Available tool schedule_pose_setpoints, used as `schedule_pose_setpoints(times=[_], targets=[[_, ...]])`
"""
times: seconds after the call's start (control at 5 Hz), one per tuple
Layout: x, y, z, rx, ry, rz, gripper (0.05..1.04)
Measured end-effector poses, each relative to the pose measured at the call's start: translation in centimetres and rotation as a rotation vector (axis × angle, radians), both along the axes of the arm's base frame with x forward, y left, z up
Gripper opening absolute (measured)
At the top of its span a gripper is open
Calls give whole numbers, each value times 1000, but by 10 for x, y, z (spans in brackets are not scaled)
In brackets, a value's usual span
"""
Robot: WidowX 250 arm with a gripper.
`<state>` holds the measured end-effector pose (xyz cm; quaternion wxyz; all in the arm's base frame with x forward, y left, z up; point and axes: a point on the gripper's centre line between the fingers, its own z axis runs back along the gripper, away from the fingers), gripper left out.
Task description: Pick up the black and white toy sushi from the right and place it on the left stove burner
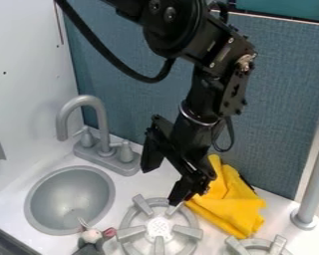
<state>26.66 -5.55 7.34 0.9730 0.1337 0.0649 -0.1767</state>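
The gripper [160,187] hangs over the back of the near stove burner, its two fingers spread apart with nothing between them. Just right of it, a crumpled yellow cloth [230,204] lies on the counter against the blue back panel. The right finger overlaps the cloth's left edge in view; whether they touch I cannot tell. At the bottom edge, a grey plush toy with pink ears [92,238] sits between the sink and the burner, partly cut off.
A round grey sink [69,196] is at the left, with a grey faucet [101,122] behind it. The grey burner [159,230] stands below the gripper. Another burner [258,245] shows at the bottom right, near an upright grey post [313,184].
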Motion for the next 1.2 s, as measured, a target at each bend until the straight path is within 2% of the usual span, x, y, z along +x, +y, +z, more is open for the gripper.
schedule_pose_setpoints(times=[0.2,0.4,0.6,1.0,1.2], targets=[[-1,0,-8,4,28,3,1001],[19,-23,-25,0,53,35,1001],[35,-61,-38,10,77,-49,1001],[60,-101,-70,-79,167,-184,1001],[57,-114,-89,-185,143,-251,1001]])
